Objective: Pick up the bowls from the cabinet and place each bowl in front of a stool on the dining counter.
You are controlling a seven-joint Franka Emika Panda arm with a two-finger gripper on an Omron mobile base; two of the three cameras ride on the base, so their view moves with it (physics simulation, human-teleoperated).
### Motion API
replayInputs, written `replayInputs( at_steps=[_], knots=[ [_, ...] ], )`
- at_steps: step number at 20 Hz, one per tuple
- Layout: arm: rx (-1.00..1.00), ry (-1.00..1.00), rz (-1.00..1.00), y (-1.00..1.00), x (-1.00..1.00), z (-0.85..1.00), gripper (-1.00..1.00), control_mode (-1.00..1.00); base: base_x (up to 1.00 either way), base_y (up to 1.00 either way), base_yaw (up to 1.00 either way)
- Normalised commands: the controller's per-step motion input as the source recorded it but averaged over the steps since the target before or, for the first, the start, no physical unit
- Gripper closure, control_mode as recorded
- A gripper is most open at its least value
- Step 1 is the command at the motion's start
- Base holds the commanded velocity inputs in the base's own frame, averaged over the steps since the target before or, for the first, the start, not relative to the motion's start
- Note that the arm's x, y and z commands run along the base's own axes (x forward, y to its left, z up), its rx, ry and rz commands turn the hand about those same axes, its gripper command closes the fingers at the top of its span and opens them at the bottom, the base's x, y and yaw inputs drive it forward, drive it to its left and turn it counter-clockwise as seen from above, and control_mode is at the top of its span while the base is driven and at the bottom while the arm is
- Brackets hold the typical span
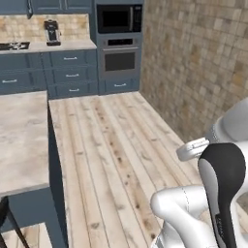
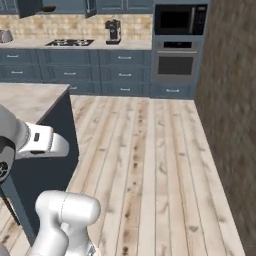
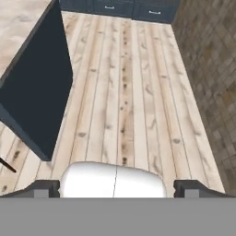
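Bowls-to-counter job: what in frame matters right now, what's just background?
Job:
dining counter
open cabinet with a dark bowl inside
stool leg
gripper, open, holding nothing

Background:
coffee machine
gas hob
microwave
oven
drawer units

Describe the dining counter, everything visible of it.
The dining counter is a flat beige marble-look slab on a dark blue-grey base, standing on the pale plank floor. Its near corner and end panel show in all three views. A thin black stool leg shows beside its near end.
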Motion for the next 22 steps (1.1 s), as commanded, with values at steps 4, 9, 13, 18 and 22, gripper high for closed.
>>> replayInputs(
  at_steps=[4, 9, 13, 18, 22],
  knots=[
    [0.0, 0.0, 0.0, 0.0, 0.0, 0.0, -1.0, 1.0, 1.0, -0.46, 0.06],
    [0.0, 0.0, 0.0, 0.0, 0.0, 0.0, -1.0, 1.0, 1.0, -0.3, 0.06],
    [0.0, 0.0, 0.0, 0.0, 0.0, 0.0, -1.0, 1.0, 1.0, -0.1, 0.02],
    [0.0, 0.0, 0.0, 0.0, 0.0, 0.0, -1.0, 1.0, 1.0, 0.0, 0.0],
    [0.0, 0.0, 0.0, 0.0, 0.0, 0.0, -1.0, 1.0, 1.0, 0.0, 0.0]
  ],
)
